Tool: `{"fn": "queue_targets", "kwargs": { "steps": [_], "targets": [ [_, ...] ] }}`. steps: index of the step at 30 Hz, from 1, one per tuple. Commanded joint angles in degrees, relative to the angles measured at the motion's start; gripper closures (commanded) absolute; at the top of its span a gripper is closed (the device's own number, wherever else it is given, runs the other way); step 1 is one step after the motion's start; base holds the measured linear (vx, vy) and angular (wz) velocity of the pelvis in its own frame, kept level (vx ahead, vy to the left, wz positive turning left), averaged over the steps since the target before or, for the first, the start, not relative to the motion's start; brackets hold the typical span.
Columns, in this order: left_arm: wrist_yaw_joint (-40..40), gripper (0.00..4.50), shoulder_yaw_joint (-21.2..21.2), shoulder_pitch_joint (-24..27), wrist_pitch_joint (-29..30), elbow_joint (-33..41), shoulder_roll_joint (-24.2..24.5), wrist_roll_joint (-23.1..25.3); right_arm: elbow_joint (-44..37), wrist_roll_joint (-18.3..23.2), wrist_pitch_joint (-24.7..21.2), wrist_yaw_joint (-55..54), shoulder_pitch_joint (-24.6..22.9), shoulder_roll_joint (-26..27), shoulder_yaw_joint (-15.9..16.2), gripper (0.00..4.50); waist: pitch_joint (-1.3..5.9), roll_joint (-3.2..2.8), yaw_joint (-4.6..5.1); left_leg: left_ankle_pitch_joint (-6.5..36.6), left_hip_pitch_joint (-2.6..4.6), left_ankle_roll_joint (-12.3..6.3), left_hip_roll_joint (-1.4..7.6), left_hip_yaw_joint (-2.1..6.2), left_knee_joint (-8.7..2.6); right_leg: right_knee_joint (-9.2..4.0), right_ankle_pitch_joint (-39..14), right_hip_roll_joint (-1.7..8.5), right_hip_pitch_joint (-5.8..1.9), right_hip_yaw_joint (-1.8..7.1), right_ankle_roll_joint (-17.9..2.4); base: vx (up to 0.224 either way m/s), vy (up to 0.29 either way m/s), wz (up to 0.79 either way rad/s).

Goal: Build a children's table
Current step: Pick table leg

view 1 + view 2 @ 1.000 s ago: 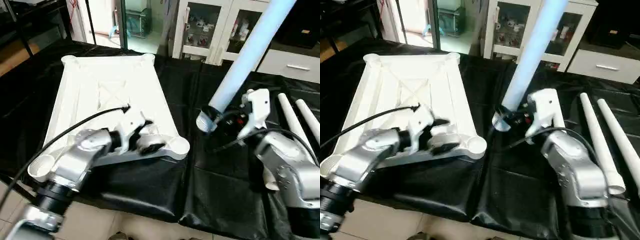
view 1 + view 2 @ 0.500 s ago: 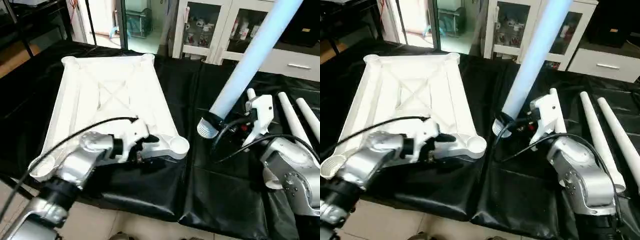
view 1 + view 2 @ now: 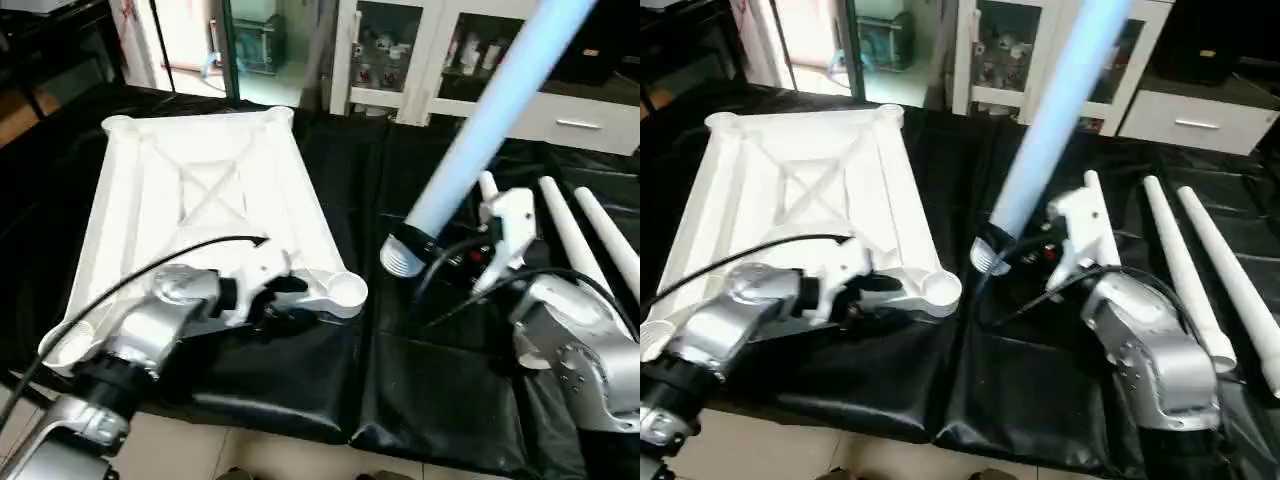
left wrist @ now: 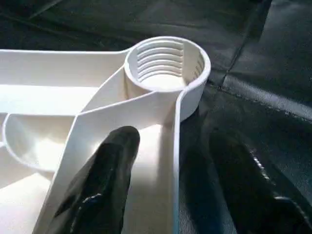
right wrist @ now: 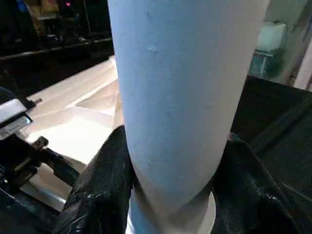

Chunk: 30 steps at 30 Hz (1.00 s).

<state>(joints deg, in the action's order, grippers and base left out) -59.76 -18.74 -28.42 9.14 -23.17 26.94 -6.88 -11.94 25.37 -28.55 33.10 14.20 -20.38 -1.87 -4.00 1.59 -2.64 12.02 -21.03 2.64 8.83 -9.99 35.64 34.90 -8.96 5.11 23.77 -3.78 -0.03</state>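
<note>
My left gripper (image 4: 170, 170) straddles the near rim of the top (image 3: 200, 190) beside a threaded socket (image 4: 166, 66), jaws apart, not clamped. My right gripper (image 5: 170, 190) grips a leg (image 3: 480, 130) tilted above the black table (image 3: 450, 380); three legs (image 3: 1185, 265) lie beside.

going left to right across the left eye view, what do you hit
table top → left end effector at its near rim → held leg in the right end effector → three legs lying on the black sheet
</note>
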Motion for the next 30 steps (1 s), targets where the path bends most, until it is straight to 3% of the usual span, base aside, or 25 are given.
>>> {"fn": "queue_targets", "kwargs": {
  "steps": [1, 3, 4, 5, 7, 8, 10, 15, 18, 19, 22, 25, 26, 28, 29, 30],
  "targets": [
    [0.9, 2.10, 0.3, 1.4, 0.7, -0.9, 1.4, 1.7, 0.7, 1.2, 0.2, 1.3, 1.3, 0.1, 0.1, 2.61, 3.02, 1.02, 0.04, 17.5, 0.45, 0.58, 4.13, 1.78, -5.90, -5.33, -27.6, 4.23, -1.98, 3.05, -8.0, 0.000, 0.000, 0.00],
    [0.9, 2.18, -0.1, 1.4, 0.7, -0.8, 1.8, 2.5, 1.2, 1.4, -0.2, 1.6, 2.0, 0.4, 0.3, 2.61, 2.70, 0.86, -0.06, 18.5, 0.61, 0.56, 4.14, 1.94, -5.96, -5.44, -30.4, 4.46, -1.64, 3.10, -7.3, 0.000, 0.000, 0.00],
    [0.8, 2.37, -0.5, 1.3, 0.6, -0.8, 2.1, 3.0, 1.3, 1.2, -0.2, 1.7, 2.3, 0.3, 0.5, 2.61, 3.00, 0.40, -0.09, 18.7, 0.75, 1.08, 4.23, 2.09, -5.97, -5.44, -30.5, 4.46, -1.72, 2.99, -7.2, 0.000, 0.000, 0.00],
    [0.6, 2.37, -0.9, 1.3, 0.6, -0.7, 2.2, 3.5, 1.4, 1.1, -0.2, 1.9, 2.7, 0.1, 0.7, 2.61, 2.70, 0.31, 0.07, 19.5, 0.59, 1.57, 4.22, 2.17, -6.18, -5.50, -30.6, 4.26, -1.63, 2.97, -6.7, 0.000, 0.000, 0.00],
    [0.1, 2.58, -1.4, 1.3, 0.5, -0.8, 2.1, 3.9, 1.8, 1.0, 0.1, 2.3, 3.4, 0.0, 0.8, 2.61, 2.72, 0.66, 0.23, 20.5, 0.63, 1.79, 4.14, 2.18, -6.16, -5.66, -31.5, 4.34, -1.63, 3.00, -6.2, 0.000, 0.000, 0.00],
    [0.2, 2.65, -1.7, 1.3, 0.3, -0.8, 1.9, 4.3, 2.1, 0.8, 0.4, 2.5, 3.6, -0.1, 0.7, 2.61, 2.88, 0.25, 0.11, 20.8, 0.72, 1.88, 4.09, 2.22, -6.05, -5.75, -32.5, 4.51, -1.64, 3.01, -6.1, 0.000, 0.000, 0.00],
    [0.4, 2.89, -2.2, 1.5, 0.2, -0.8, 1.6, 4.7, 2.3, 0.8, 0.7, 2.8, 3.7, -0.3, 0.4, 2.61, 2.81, 0.45, 0.16, 20.8, 0.56, 1.91, 4.11, 2.30, -6.12, -5.89, -33.2, 4.50, -1.62, 2.99, -5.8, 0.000, 0.000, 0.00],
    [0.0, 3.24, -3.4, 1.4, -0.4, -1.6, 1.6, 5.9, 2.7, 0.4, 1.5, 2.9, 3.5, -0.2, 0.3, 2.61, 2.74, -0.45, 0.03, 22.2, 0.62, 2.10, 4.06, 2.39, -6.26, -5.90, -32.2, 4.34, -1.44, 3.03, -6.0, 0.000, 0.000, 0.00],
    [-0.1, 3.34, -3.5, 1.7, -0.2, -1.7, 1.9, 6.7, 2.6, 0.2, 1.7, 2.8, 3.4, -0.2, 0.4, 2.61, 2.78, -0.54, 0.06, 22.1, 0.55, 2.02, 4.08, 2.34, -6.29, -5.83, -31.1, 4.29, -1.53, 3.05, -6.6, 0.000, 0.000, 0.00],
    [-0.2, 3.56, -3.4, 1.9, 0.1, -1.5, 2.0, 6.8, 2.4, 0.3, 1.5, 2.9, 3.3, -0.2, 0.3, 2.61, 2.84, -0.65, 0.02, 22.0, 0.55, 2.01, 4.05, 2.34, -6.26, -5.80, -31.1, 4.31, -1.57, 3.05, -6.7, 0.000, 0.000, 0.00],
    [-0.5, 3.66, -4.0, 2.8, 0.4, -0.7, 2.4, 7.4, 1.6, 0.6, 1.4, 2.9, 2.6, -0.4, 0.1, 2.61, 2.72, -0.21, 0.10, 21.6, 0.37, 1.58, 4.12, 2.34, -6.32, -5.88, -32.2, 4.39, -1.61, 3.06, -6.5, 0.000, 0.000, 0.00],
    [-1.0, 4.06, -4.3, 3.3, 1.2, 0.0, 2.8, 7.5, 1.5, 0.8, 1.2, 2.7, 2.5, -0.3, 0.1, 2.61, 2.72, -0.25, 0.17, 21.6, 0.39, 1.37, 4.11, 2.38, -6.33, -5.95, -33.4, 4.43, -1.48, 3.05, -6.0, 0.000, 0.000, 0.00],
    [-0.6, 3.53, -4.1, 3.4, 1.6, 0.4, 2.7, 7.6, 1.4, 0.9, 1.2, 2.8, 2.3, -0.4, 0.1, 2.61, 2.67, -0.10, 0.28, 21.6, 0.34, 1.30, 4.13, 2.37, -6.36, -5.99, -33.4, 4.39, -1.42, 3.07, -5.9, 0.000, 0.000, 0.00],
    [-1.3, 3.55, -3.9, 3.5, 2.5, 1.2, 2.8, 7.0, 1.5, 0.9, 1.2, 3.0, 2.3, -0.5, 0.1, 2.61, 2.73, -0.10, 0.26, 21.3, 0.41, 1.28, 4.17, 2.36, -6.33, -5.88, -33.3, 4.48, -1.41, 3.10, -6.1, 0.000, 0.000, 0.00],
    [-3.2, 3.58, -3.0, 4.3, 5.7, 4.6, 3.2, 4.7, 1.8, 1.1, 1.0, 3.3, 2.6, -0.6, 0.2, 2.61, 2.65, 0.15, 0.31, 21.2, 0.48, 1.20, 4.28, 2.33, -6.41, -5.90, -33.5, 4.54, -1.38, 3.15, -6.2, 0.000, 0.000, 0.00],
    [-2.9, 3.43, -2.8, 4.4, 5.9, 5.4, 3.3, 4.6, 2.0, 1.2, 0.9, 3.4, 2.8, -0.5, 0.3, 2.61, 2.59, 0.17, 0.34, 20.8, 0.20, 1.02, 4.20, 2.35, -6.36, -5.77, -33.4, 4.52, -1.39, 3.12, -6.4, 0.000, 0.000, 0.00]
  ]
}}
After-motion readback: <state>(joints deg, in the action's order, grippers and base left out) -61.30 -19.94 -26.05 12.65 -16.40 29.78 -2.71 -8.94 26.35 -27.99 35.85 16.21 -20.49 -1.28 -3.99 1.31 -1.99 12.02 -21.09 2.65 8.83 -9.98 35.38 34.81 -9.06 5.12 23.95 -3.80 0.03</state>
